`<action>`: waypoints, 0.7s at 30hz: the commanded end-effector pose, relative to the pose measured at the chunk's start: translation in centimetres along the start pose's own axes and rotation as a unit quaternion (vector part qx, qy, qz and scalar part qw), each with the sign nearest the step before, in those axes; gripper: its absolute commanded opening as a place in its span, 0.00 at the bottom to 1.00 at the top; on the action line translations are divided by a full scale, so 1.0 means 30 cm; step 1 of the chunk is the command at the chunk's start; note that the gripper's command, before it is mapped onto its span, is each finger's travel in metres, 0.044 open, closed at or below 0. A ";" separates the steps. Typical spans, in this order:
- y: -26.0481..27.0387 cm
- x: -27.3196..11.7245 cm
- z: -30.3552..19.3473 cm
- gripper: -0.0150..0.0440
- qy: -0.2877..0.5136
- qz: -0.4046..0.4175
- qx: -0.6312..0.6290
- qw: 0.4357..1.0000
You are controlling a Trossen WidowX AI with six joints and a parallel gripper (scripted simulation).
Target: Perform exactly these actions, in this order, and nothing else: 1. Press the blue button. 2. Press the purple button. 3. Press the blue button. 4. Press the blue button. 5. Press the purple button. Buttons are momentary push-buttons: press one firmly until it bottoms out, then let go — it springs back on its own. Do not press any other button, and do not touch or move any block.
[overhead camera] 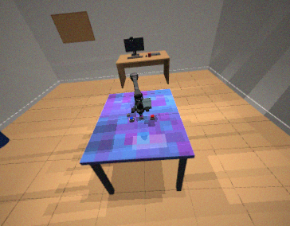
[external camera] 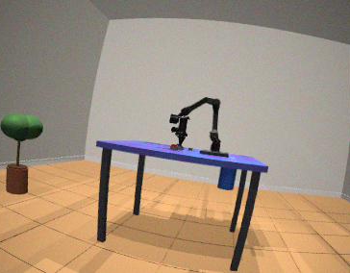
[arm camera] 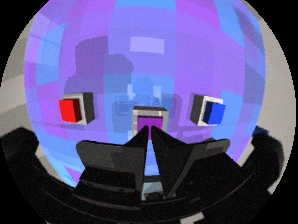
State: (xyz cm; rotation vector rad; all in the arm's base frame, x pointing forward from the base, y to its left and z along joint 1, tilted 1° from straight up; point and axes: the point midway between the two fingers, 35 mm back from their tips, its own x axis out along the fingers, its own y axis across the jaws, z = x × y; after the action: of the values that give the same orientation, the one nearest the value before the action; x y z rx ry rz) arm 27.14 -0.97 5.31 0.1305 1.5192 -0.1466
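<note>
The purple button (arm camera: 149, 121) is in the middle of the wrist view, in a grey housing with a light rim. My gripper (arm camera: 149, 128) (overhead camera: 141, 115) (external camera: 181, 144) is shut and empty, pointing down, with its tips at the purple cap and overlapping its near part. Contact and the depth of the cap are hard to tell. The blue button (arm camera: 215, 113) (overhead camera: 131, 118) is to the right in the wrist view, its cap standing out of its housing. The red button (arm camera: 69, 110) (overhead camera: 152, 116) (external camera: 174, 146) is to the left, its cap also raised.
The buttons are in a row on the patchwork table (overhead camera: 102, 139) (external camera: 152, 151). A small block (overhead camera: 128, 114) (external camera: 190, 149) lies near the blue button, on the arm's side. A desk (overhead camera: 143, 60) with a monitor (overhead camera: 134, 44) is beyond the table.
</note>
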 end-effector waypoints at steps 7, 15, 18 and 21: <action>-0.002 0.004 -0.003 0.29 0.002 -0.002 0.001 1.000; -0.001 -0.108 -0.002 0.29 0.002 -0.002 0.001 1.000; -0.001 -0.134 0.001 0.29 0.002 -0.002 0.001 1.000; 0.000 -0.254 0.004 0.29 0.002 -0.002 0.001 1.000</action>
State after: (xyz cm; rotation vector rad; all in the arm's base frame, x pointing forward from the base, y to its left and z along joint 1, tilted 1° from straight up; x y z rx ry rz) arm 26.57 -0.88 9.60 0.1274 1.5541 -0.1469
